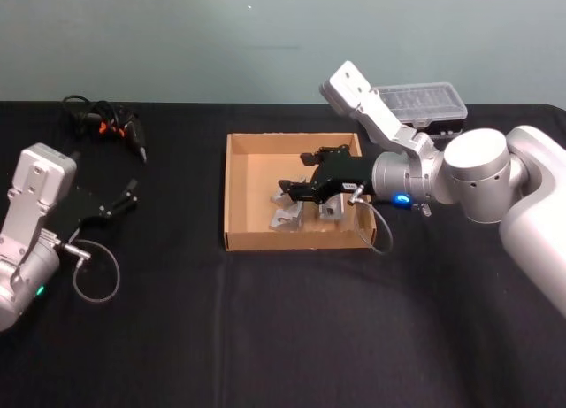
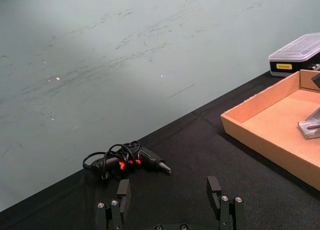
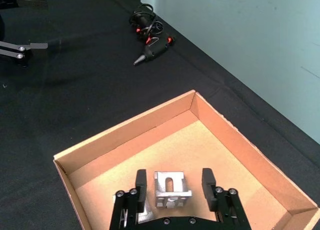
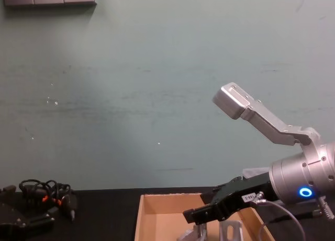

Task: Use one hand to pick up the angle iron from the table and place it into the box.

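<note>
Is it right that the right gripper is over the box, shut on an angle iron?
Not quite. The right gripper is over the box, but it is open: in the right wrist view its fingers stand apart on either side of the angle iron.

A shallow tan box (image 1: 237,191), open-topped, sits at centre frame on the black table (image 1: 265,328). Inside, toward its lower middle, lie silver angle irons (image 1: 287,213) — one slotted bracket (image 3: 172,190) rests on the cardboard floor, between the spread fingers of the right hand (image 3: 175,186) — another lies just beside it.
</note>
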Robot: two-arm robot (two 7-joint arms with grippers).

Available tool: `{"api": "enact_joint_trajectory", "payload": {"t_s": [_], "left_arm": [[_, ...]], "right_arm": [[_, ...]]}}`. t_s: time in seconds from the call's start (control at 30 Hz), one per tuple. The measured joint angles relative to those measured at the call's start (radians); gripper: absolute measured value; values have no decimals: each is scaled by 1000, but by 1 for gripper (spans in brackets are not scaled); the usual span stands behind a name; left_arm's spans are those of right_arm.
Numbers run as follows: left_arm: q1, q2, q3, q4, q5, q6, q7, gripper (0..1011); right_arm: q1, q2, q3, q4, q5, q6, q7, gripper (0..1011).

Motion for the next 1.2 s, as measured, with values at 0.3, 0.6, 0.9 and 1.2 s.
{"api": "enact_joint_trajectory", "payload": {"t_s": [0.3, 0.6, 0.9, 1.2], "left_arm": [[0, 0, 0, 0, 0, 0, 0, 1000], [0, 0, 0, 0, 0, 0, 0, 1000], [0, 0, 0, 0, 0, 0, 0, 1000], [0, 0, 0, 0, 0, 0, 0, 1000]], "right_arm": [[-13, 5, 14, -19, 3, -6, -6, 908], [-75, 50, 53, -144, 23, 7, -47, 1003], [-163, 107, 107, -306, 32, 5, -125, 1003], [-294, 170, 202, -482, 2, -25, -257, 1003]]}}
